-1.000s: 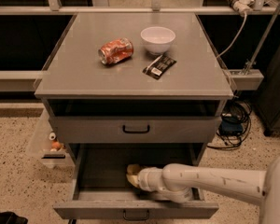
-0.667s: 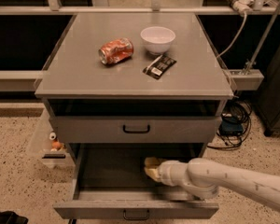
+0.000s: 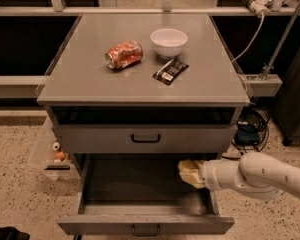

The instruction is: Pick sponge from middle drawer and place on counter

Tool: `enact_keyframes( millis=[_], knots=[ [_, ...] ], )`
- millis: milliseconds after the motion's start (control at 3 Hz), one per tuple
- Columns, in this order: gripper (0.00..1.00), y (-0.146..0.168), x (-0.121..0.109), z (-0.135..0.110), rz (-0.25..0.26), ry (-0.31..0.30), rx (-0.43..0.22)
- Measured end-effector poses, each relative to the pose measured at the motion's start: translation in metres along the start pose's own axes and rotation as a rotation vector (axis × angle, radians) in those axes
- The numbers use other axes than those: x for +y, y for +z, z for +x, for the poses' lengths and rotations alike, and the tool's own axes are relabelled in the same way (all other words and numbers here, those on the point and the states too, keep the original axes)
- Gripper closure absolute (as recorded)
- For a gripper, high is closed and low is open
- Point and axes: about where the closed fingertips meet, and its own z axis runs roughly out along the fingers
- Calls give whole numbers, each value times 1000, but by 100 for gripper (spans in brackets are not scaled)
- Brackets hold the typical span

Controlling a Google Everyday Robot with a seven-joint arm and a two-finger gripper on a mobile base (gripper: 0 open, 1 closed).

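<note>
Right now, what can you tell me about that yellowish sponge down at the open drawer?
The sponge is a small, pale yellow-tan block that looks soft, with rounded, slightly uneven edges. It sits at the tip of the white arm's gripper, which covers its right end. It is over the right rear part of the open middle drawer. It does not touch the drawer floor.

Speckled beige floor (image 3: 15, 194) spreads below; a grey rail (image 3: 130, 10) runs along the back; black cables (image 3: 252, 126) coil at right beside a dark cupboard (image 3: 292, 99).
</note>
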Motion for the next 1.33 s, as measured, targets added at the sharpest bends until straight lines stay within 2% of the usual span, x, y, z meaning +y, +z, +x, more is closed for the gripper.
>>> enact_keyframes(
  millis=[333, 667, 1000, 1333],
  knots=[
    [100, -42, 14, -8, -83, -5, -28],
    [100, -45, 30, -4, -143, -3, -24],
    [100, -45, 30, -4, -143, -3, -24],
    [100, -72, 36, -19, -147, -60, -26]
  ],
)
